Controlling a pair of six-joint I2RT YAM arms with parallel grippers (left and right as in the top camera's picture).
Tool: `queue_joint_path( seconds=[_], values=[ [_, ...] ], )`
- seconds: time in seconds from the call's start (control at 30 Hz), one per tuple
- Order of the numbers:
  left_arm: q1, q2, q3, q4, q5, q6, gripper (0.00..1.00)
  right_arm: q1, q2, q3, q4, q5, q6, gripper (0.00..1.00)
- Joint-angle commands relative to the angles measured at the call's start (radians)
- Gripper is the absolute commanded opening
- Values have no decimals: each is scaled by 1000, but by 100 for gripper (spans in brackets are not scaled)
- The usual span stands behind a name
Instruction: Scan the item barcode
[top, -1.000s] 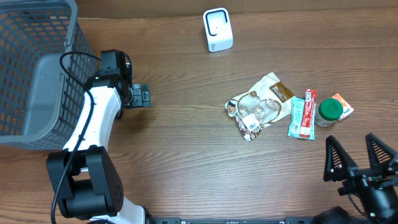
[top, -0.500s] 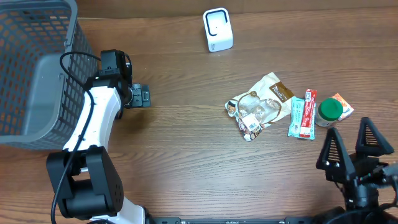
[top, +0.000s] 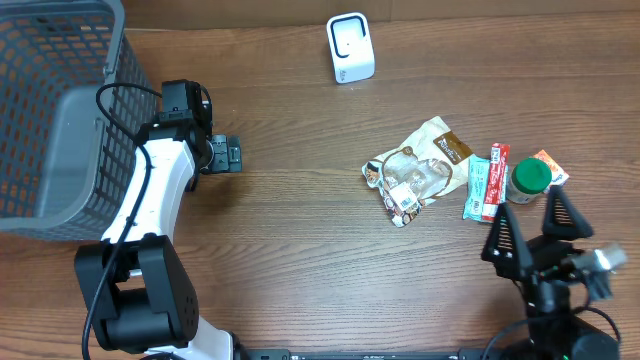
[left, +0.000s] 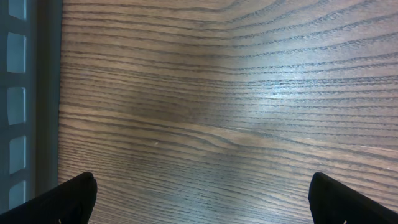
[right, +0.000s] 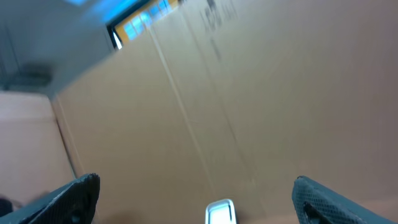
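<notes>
Items: a snack bag (top: 418, 168), bar packets (top: 480, 188), a green-lidded jar (top: 530, 177) and an orange packet (top: 553, 166) lie in a row near the right edge of the tabletop (top: 300, 250). Which one is to be scanned I cannot tell.
Right end effector (top: 533, 203): released and empty, fingers spread wide, just on the near-edge side of the jar and packets.
Left end effector (top: 226, 155): released and empty, over bare wood beside the basket (top: 40, 120) at the left edge.
Scanner (top: 350, 47): stands near the middle of the far edge, well apart from the items.
Handling: the bag and packets look light, soft and crinkly, and the film is probably slippery, so pinch across the narrow width near the middle. The jar looks stiff, so grip its body below the lid.
Orientation: the bar packets' long axis runs from far edge to near edge. The snack bag lies diagonally, one end toward the far right corner, with a white label at its near-left end.
</notes>
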Motion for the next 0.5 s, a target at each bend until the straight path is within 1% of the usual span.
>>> queue_joint_path(
  seconds=[0.0, 0.1, 0.37, 0.47],
  values=[
    [3, -2, 15, 2, 9, -6, 100, -18, -10, -49, -9, -47, 0, 100],
    [3, -2, 15, 2, 9, -6, 100, -24, -10, -47, -92, -75, 3, 100],
    [3, -2, 15, 2, 9, -6, 99, -26, -10, -47, -290, -74, 1, 100],
    [3, -2, 15, 2, 9, -6, 100, -26, -10, -47, -359, -75, -54, 100]
  ],
)
